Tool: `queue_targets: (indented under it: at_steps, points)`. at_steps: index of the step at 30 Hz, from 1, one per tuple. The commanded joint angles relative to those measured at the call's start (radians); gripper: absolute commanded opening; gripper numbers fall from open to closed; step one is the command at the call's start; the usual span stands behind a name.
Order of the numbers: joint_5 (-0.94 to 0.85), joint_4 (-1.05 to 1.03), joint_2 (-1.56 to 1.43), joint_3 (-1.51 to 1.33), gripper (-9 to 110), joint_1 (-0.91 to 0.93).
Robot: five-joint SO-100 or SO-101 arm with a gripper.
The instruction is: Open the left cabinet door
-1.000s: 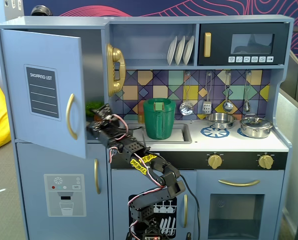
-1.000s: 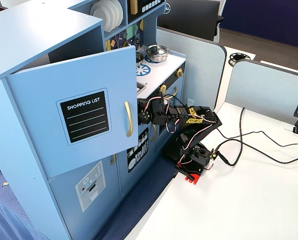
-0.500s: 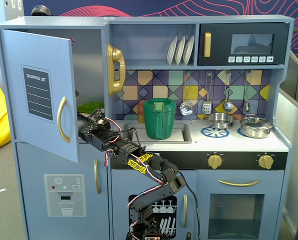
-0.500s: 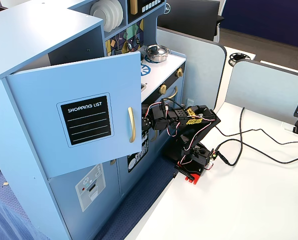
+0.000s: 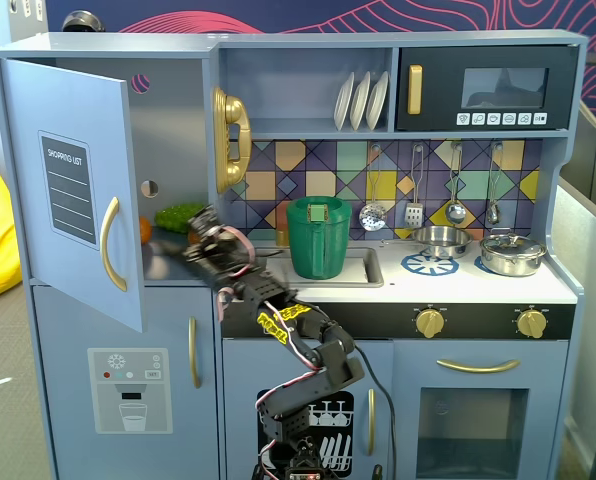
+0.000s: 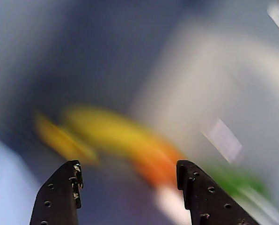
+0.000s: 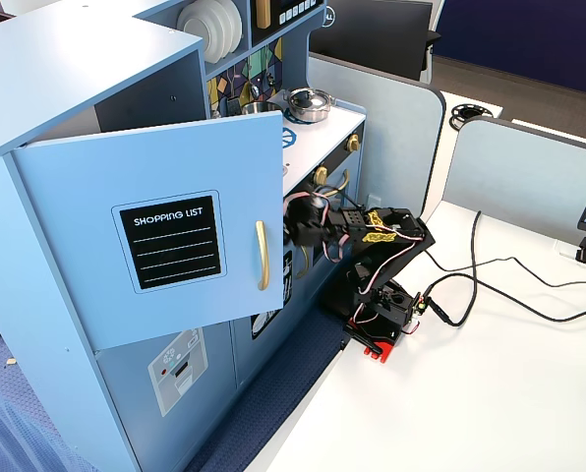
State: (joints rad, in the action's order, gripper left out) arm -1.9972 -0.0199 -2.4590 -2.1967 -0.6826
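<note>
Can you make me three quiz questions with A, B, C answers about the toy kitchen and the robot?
1. Where is the green pitcher?
A. in the sink
B. on the stove
C. on the top shelf

2. How many white plates stand on the shelf?
A. one
B. three
C. five

3. How is the left cabinet door with the shopping list?
A. shut
B. swung open
C. taken off

Answers: 1 A, it stands in the sink basin beside the pots. 2 B, three lean side by side. 3 B, it hangs out from the cabinet and the inside shows; the tool is open and holds nothing.
</note>
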Motion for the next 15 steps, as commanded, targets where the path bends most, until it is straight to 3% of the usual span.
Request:
queue_targets:
  at_steps: [1, 5, 15]
  points:
    - [0.095, -0.290, -0.075, 0.087, 17, 0.267]
    - [0.195, -0.545, -0.123, 0.064, 17, 0.440]
    - [0.364, -1.051, -0.296, -0.023, 17, 0.617]
